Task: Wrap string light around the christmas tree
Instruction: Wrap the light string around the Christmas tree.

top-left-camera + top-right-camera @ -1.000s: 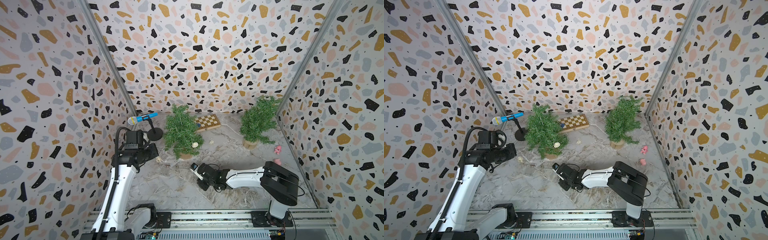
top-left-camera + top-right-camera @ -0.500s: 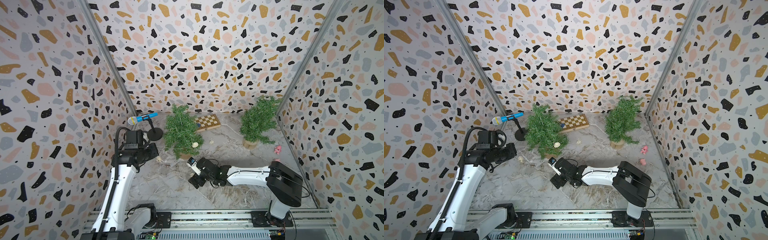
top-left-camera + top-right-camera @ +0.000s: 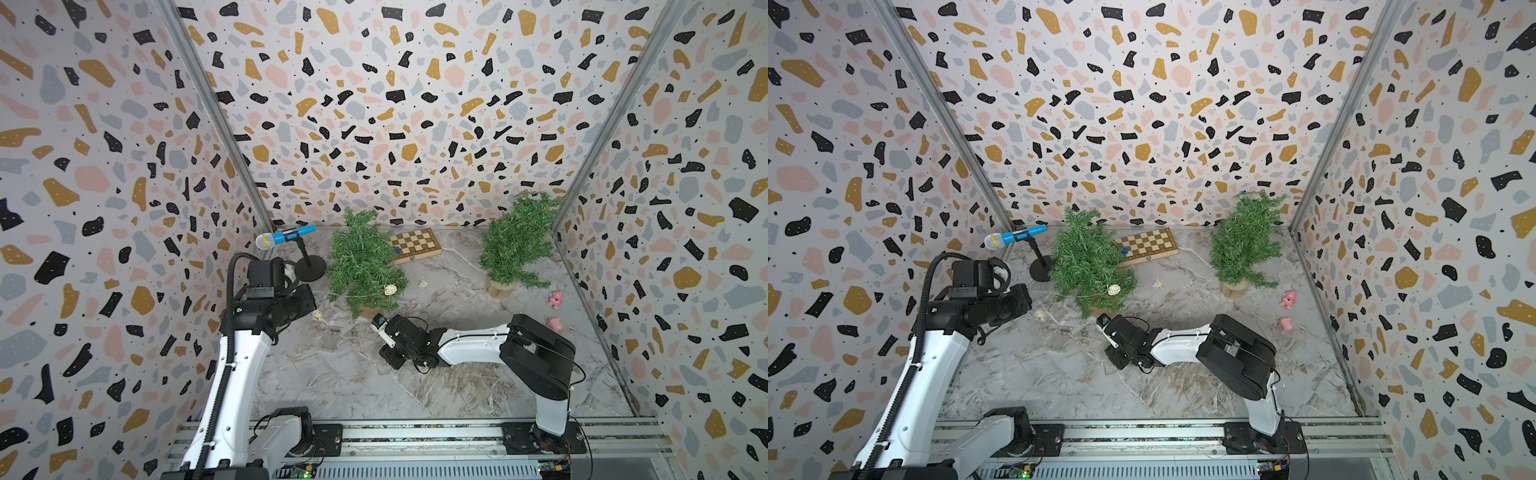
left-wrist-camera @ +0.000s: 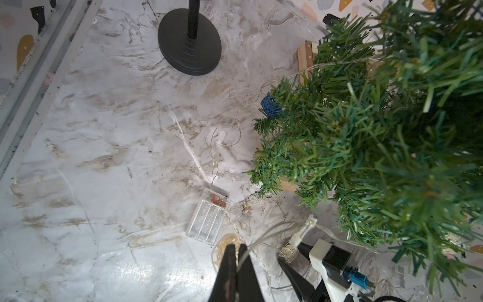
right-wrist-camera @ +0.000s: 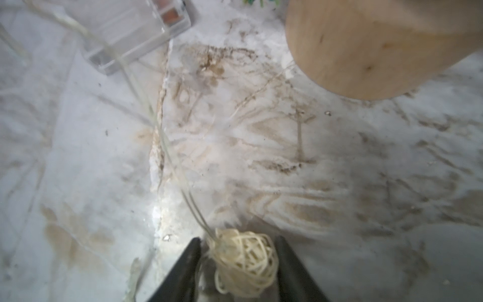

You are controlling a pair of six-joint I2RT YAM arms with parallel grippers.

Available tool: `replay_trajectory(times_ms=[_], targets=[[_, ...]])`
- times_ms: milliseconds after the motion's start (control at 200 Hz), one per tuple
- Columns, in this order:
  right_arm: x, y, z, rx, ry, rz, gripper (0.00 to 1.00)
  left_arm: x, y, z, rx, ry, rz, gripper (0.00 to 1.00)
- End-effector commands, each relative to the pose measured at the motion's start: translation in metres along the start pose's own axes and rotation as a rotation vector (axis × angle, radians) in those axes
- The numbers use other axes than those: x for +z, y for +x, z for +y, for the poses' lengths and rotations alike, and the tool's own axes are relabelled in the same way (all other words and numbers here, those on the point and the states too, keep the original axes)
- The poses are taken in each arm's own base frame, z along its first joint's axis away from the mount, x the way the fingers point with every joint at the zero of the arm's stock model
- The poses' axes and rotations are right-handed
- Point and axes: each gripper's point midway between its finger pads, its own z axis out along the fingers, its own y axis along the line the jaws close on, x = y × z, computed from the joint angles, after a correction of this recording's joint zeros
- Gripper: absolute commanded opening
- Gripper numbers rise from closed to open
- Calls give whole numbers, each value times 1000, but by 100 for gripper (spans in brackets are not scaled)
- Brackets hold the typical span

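The christmas tree (image 3: 363,266) (image 3: 1088,262) stands left of centre on a wooden base (image 5: 366,47). A blue ball (image 4: 270,106) and a cream ball (image 3: 390,289) of the string light hang on it. A thin clear wire runs from the clear battery box (image 4: 209,217) on the table. My left gripper (image 4: 236,247) is shut on that wire, above the table beside the tree. My right gripper (image 5: 239,241) sits low by the tree's base. Its jaws stand close on both sides of a cream wicker ball (image 5: 245,264) of the string light.
A second tree (image 3: 515,245) stands at the back right. A blue microphone (image 3: 286,239) on a black stand (image 4: 189,41) is left of the first tree, a chessboard (image 3: 415,245) behind it. Two pink toys (image 3: 555,298) lie near the right wall. Loose cream balls (image 3: 423,283) lie on the table.
My right arm has reached from mid-table towards the left tree's base. Its jaws opened wide, then closed in around the cream ball. The left arm has not moved.
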Motion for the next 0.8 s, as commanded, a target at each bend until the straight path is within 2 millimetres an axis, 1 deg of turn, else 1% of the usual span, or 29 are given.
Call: replay_trajectory(times_ms=[0, 55, 90, 95, 115, 165, 220, 340, 350, 355, 415, 506, 586, 681, 706, 716, 726, 731, 741, 756, 761, 776, 781, 796], targets=[[-24, 17, -9, 5, 43, 33, 33, -21, -12, -1, 6, -8, -68, 0], [-41, 12, -12, -1, 58, 5, 27, -23, -8, 1, 5, -18, -64, 0], [-52, 10, -15, -5, 71, -9, 23, -22, -3, 3, 4, -19, -53, 0], [-56, 7, -15, -6, 72, -18, 22, -21, -3, 3, 4, -18, -51, 0], [-61, 5, -16, -9, 78, -29, 21, -19, 1, 4, 0, -19, -41, 0], [-82, -7, -20, -22, 102, -69, 16, -12, 9, 9, -10, -30, -15, 0], [-106, -22, -26, -39, 138, -115, 12, -6, 15, 13, -19, -40, 1, 0], [-161, -60, -40, -80, 229, -226, 9, 6, 15, 14, -36, -36, 9, 0], [-163, -62, -40, -81, 232, -230, 9, 8, 16, 14, -38, -34, 14, 0], [-168, -66, -41, -85, 236, -243, 9, 8, 16, 14, -40, -32, 17, 0], [-197, -87, -43, -110, 260, -317, 9, 16, 22, 10, -58, -2, 58, 0], [-235, -119, -43, -129, 283, -418, 9, 23, 27, 8, -75, 16, 81, 0], [-267, -152, -42, -145, 316, -506, 9, 20, 18, 11, -73, -6, 43, 0], [-303, -197, -44, -177, 379, -617, 9, 17, 5, 10, -65, -21, 8, 0], [-312, -209, -44, -188, 391, -645, 8, 19, 3, 10, -66, -23, 8, 0], [-312, -212, -44, -193, 394, -649, 8, 20, 3, 10, -68, -24, 10, 0], [-319, -218, -43, -197, 399, -667, 8, 21, 3, 10, -69, -23, 13, 0], [-315, -218, -43, -202, 401, -660, 8, 22, 3, 10, -70, -22, 15, 0], [-323, -225, -43, -205, 406, -683, 8, 23, 3, 10, -70, -20, 18, 0], [-324, -230, -43, -214, 413, -690, 9, 25, 3, 9, -74, -17, 25, 0], [-329, -234, -43, -215, 415, -703, 9, 26, 4, 9, -75, -16, 28, 0], [-329, -239, -44, -227, 426, -706, 8, 28, 4, 9, -79, -12, 35, 0], [-334, -243, -43, -228, 430, -719, 8, 29, 4, 9, -81, -10, 38, 0], [-334, -247, -45, -237, 442, -720, 8, 31, 5, 8, -83, -3, 45, 0]])
